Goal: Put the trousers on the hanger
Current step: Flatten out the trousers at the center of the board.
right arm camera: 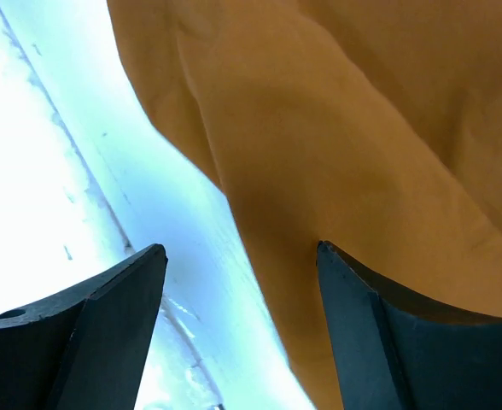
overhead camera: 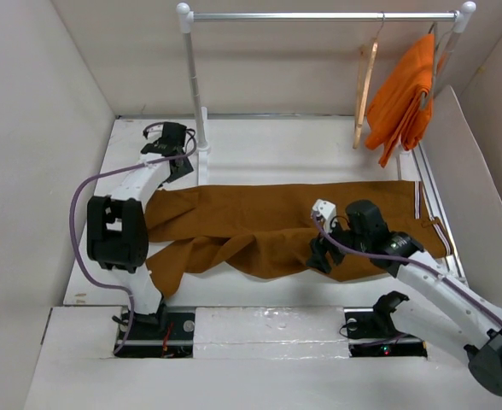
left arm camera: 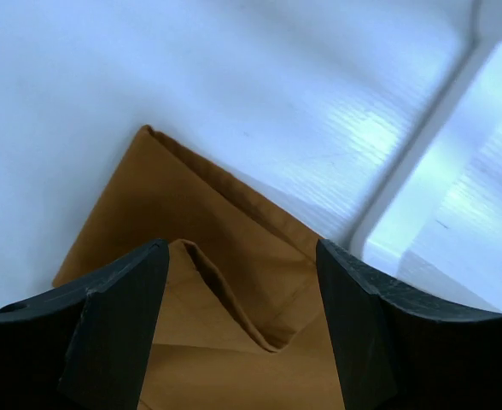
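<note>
The rust-brown trousers (overhead camera: 268, 226) lie flat across the table, legs to the left, and the white-striped waistband (overhead camera: 418, 203) to the right. The pale wooden hanger (overhead camera: 366, 85) hangs on the rail at the back right. My left gripper (overhead camera: 179, 165) is open and empty over the far leg's hem end; the left wrist view shows a raised fold of the trousers (left arm camera: 225, 290) between the fingers of this gripper (left arm camera: 242, 256). My right gripper (overhead camera: 323, 254) is open at the trousers' near edge. In the right wrist view of it (right arm camera: 242, 256), one finger is against the trousers (right arm camera: 362, 128) and the other is over bare table.
A white-and-silver clothes rail (overhead camera: 319, 15) spans the back, and its left post (overhead camera: 196, 94) stands close to my left gripper. A brighter orange garment (overhead camera: 403, 96) hangs beside the hanger. White walls enclose the table (overhead camera: 277, 145). A raised ledge (overhead camera: 259, 329) runs between the arm bases.
</note>
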